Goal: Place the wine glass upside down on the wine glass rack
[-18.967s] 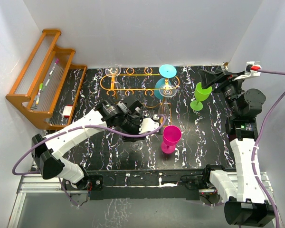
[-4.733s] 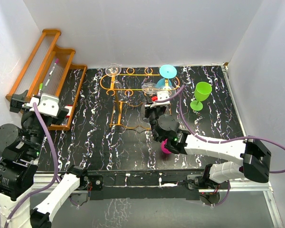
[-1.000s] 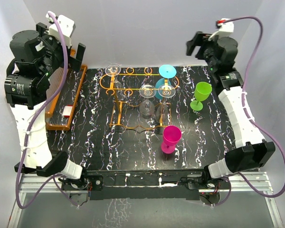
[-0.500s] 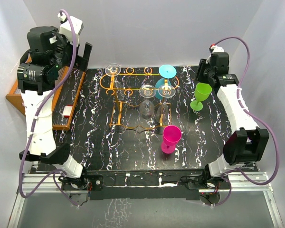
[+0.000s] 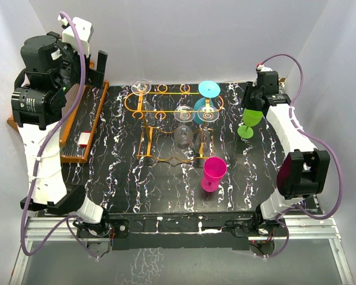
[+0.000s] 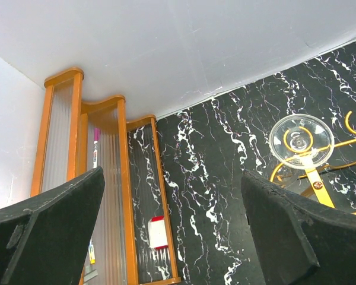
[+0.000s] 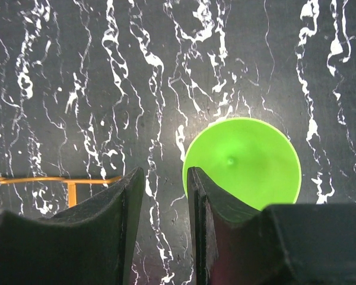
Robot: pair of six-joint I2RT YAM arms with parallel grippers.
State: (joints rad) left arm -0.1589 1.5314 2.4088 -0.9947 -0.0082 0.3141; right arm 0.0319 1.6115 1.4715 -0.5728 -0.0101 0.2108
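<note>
Black marbled tabletop [image 5: 118,172], white walls [image 5: 178,35]: green wine glass [image 5: 252,114] stands upright beside the wine glass rack [image 5: 178,93]; right gripper [image 7: 165,178] above it, narrowly parted, empty; left gripper [image 6: 172,178] spread wide, empty.

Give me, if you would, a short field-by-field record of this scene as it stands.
Rack: orange wire wine glass rack, far middle of the table
Hung upside down: one teal glass, three clear glasses
Standing upright: green glass, pink glass
Left claw: wide open, empty, held high near the wooden shelf
Right claw: above the green glass's rim, fingers narrowly apart, gripping nothing
</note>
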